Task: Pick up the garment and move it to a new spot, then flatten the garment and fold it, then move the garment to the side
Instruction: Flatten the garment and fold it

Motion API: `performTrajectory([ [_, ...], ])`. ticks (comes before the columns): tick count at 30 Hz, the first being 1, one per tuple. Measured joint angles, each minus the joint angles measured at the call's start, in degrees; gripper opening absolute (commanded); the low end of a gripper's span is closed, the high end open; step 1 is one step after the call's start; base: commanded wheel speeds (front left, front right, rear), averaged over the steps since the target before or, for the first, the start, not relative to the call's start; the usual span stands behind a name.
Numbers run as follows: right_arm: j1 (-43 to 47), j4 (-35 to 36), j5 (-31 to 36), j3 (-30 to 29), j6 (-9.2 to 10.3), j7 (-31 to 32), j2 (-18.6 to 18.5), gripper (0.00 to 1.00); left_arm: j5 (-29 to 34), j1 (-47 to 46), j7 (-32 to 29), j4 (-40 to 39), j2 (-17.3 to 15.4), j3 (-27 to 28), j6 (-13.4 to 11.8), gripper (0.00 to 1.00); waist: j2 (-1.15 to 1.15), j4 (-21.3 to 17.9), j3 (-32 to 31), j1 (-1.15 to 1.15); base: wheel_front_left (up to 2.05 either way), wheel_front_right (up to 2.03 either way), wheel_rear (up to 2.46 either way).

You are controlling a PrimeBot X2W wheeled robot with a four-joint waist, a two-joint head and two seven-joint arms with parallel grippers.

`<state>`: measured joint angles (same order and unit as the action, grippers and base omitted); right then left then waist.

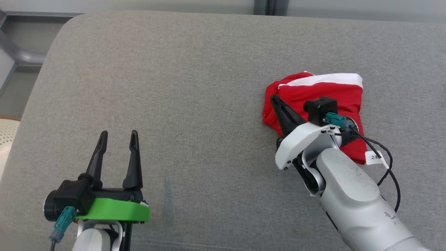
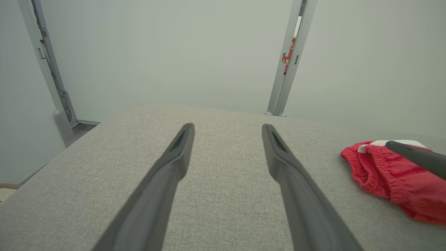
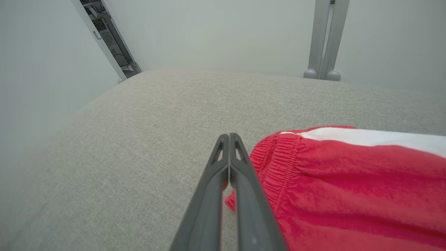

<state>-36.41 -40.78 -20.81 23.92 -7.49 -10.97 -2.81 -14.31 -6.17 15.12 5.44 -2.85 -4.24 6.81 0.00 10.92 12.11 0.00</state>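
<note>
The garment (image 1: 324, 94) is a folded red piece with a white band and an elastic hem, lying at the right of the grey cushion (image 1: 174, 87). My right gripper (image 1: 273, 97) is shut, its two dark fingers pressed together and lying over the garment's left edge. In the right wrist view the garment (image 3: 348, 181) spreads to the right of the closed right gripper (image 3: 229, 136), with no cloth showing at the tips. My left gripper (image 1: 118, 134) stands open over bare cushion at the lower left, far from the garment. The left wrist view has the left gripper (image 2: 226, 127) open and the garment (image 2: 390, 174) at the right edge.
A white tag (image 1: 374, 157) sticks out from the right arm's black cable beside the garment's near edge. The cushion ends at a rounded far-left corner, with grey metal posts (image 2: 289, 59) and a pale wall beyond. A pale perforated object (image 1: 7, 136) sits off the cushion's left edge.
</note>
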Motion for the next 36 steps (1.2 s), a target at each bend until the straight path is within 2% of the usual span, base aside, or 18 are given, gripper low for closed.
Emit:
performTrajectory([
  [1,0.62,1.75,-0.86,-0.14,0.0,-0.77,0.01,0.0,0.15,0.31,0.0,0.02,0.0,0.41,0.0,1.0,0.0,-0.4,-0.34,0.0,0.0,0.0,0.0],
  [2,1.34,3.58,-1.45,-0.57,0.0,-1.4,0.02,0.06,0.27,0.6,0.0,0.0,-0.01,0.78,-0.02,1.0,0.0,-0.85,-0.67,0.0,0.0,0.0,0.0],
  [3,2.21,5.58,-1.54,-1.43,0.0,-1.92,0.05,0.49,0.31,0.93,0.0,-0.05,0.0,1.21,-0.04,1.0,0.0,-1.36,-1.03,0.0,0.0,0.0,0.0],
  [4,2.97,7.19,-1.35,-2.43,0.0,-2.19,0.09,1.0,0.34,1.18,0.0,-0.15,0.02,1.62,-0.11,1.0,0.0,-1.79,-1.3,0.0,0.0,0.0,0.0],
  [12,15.41,25.58,5.23,-17.46,0.0,-1.33,-0.15,1.0,0.4,2.44,0.0,-0.6,0.01,3.68,-0.34,1.0,0.0,-7.1,-4.16,0.0,0.0,0.0,0.0],
  [18,21.92,31.83,6.92,-24.53,0.0,1.3,-1.22,1.0,0.07,2.74,0.0,0.58,0.02,3.78,-0.6,1.0,0.0,-10.11,-5.69,0.0,0.0,0.0,0.0],
  [26,24.79,28.08,6.15,-22.82,0.0,3.26,-4.89,1.0,-0.32,3.26,0.0,4.86,0.03,4.57,-0.58,1.0,0.0,-12.58,-8.22,0.0,0.0,0.0,0.0],
  [36,24.6,18.58,3.15,-19.27,0.0,-0.63,-6.89,1.0,-0.46,2.96,0.0,11.24,0.03,5.75,-0.26,1.0,0.0,-13.51,-11.46,0.0,0.0,0.0,0.0],
])
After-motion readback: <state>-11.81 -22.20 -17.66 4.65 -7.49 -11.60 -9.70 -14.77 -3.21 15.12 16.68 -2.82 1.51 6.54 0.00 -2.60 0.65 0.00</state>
